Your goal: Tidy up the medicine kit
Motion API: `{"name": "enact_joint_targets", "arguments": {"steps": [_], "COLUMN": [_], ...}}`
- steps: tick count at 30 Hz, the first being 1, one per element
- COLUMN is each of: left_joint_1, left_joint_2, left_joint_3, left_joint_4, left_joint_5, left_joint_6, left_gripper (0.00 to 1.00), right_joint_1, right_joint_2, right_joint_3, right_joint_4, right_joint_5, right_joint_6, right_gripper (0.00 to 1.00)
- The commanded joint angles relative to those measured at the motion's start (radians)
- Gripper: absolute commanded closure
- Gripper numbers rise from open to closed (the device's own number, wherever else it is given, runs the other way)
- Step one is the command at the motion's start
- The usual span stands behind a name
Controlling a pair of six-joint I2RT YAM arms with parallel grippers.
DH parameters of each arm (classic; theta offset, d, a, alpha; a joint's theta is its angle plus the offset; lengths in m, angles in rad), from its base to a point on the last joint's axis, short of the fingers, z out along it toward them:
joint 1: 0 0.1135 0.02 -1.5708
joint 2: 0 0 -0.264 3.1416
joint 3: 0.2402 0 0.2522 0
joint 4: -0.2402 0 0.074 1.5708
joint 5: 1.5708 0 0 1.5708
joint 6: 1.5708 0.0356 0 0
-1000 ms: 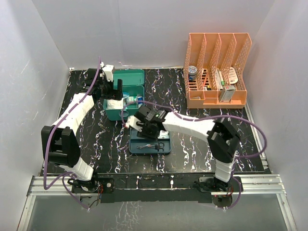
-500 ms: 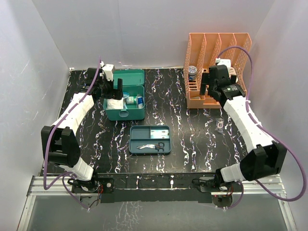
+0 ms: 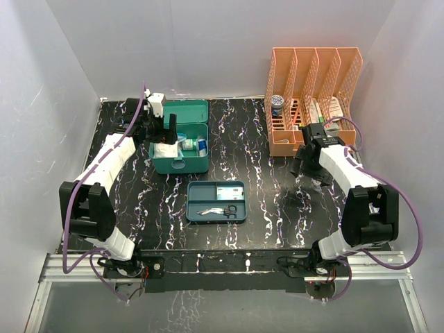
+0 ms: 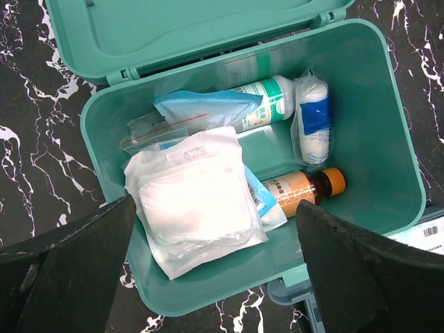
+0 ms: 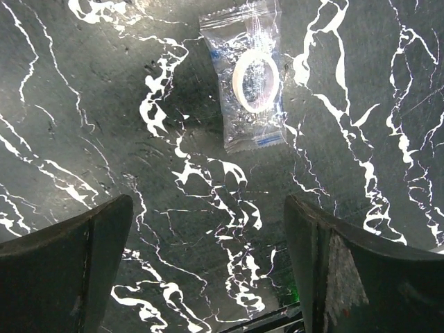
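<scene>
Now, nearest you, your right gripper point(image 5: 208, 201) hangs wide open and empty just short of a clear packet point(image 5: 250, 80) lying on the table point(image 5: 83, 104). Farther back on the left, your left gripper point(image 4: 215, 208) gapes, gripping nothing, above the medicine kit point(image 4: 378, 125), which sits lid-open toward the table's rear-left corner.

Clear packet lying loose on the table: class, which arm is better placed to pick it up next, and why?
Right. The right gripper hovers open close by the packet; the left gripper is far off, over the open medicine kit.
</scene>
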Motion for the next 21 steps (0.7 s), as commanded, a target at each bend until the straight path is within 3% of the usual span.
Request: {"name": "enact_joint_targets", "arguments": {"steps": [1,5,21], "left_joint_1": [0.006,0.006,0.006], "left_joint_2": [-0.028,-0.026,-0.041], "left_joint_3": [0.041,0.047,0.046], "left_joint_4": [-0.015,-0.017,-0.032], "left_joint_5": [0.004,0.005,0.001], "left_joint_6": [0.005,0.005,0.017], "left_gripper": [0.01,0.01,0.01], "right_joint_1": [-0.032,-0.071,-0.226], "right_joint_2": [-0.037,-0.006,0.087], "right_joint_3": [-0.028,-0.046,-0.063], "right_joint_4": [0.092,0.123,0.268], "right_joint_5": [-0.021,-0.036,-0.17], "right_joint_6": [-0.045,-0.098,-0.27], "right_gripper": [0.15,0.24,0.39]}}
